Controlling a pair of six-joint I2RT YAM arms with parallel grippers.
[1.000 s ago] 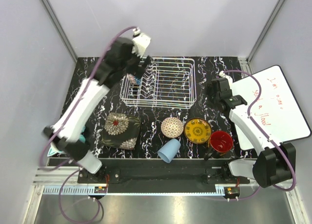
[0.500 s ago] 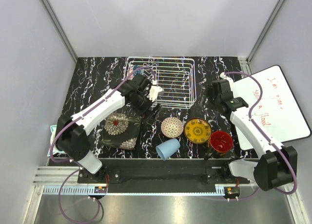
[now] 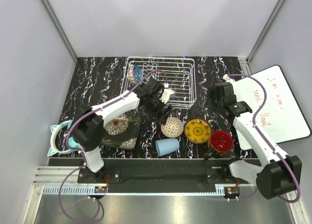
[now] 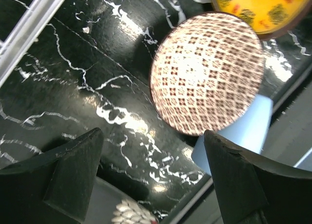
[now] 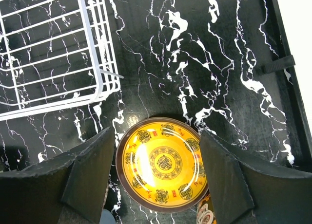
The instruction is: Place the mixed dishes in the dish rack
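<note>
The white wire dish rack (image 3: 168, 83) stands at the back and holds the blue patterned bowl (image 3: 135, 74) on edge at its left end. My left gripper (image 3: 164, 115) is open and empty, just above and to the left of the beige patterned bowl (image 3: 172, 127); the bowl (image 4: 207, 73) lies ahead of my fingers (image 4: 73, 170). My right gripper (image 3: 217, 103) is open and empty above the yellow ornate plate (image 3: 197, 131), which shows between its fingers (image 5: 163, 163). The black square floral plate (image 3: 121, 130), the light-blue cup (image 3: 167, 147) on its side and the red-inside mug (image 3: 221, 141) sit along the front.
A teal rounded item (image 3: 61, 139) sits off the mat's left edge. A whiteboard (image 3: 278, 107) lies to the right of the right arm. The rack's corner (image 5: 53, 48) is up and left of my right gripper. Grey walls enclose the table.
My left arm has left the blue bowl in the rack's left end and swung forward and right to the beige bowl. The right arm has barely moved.
</note>
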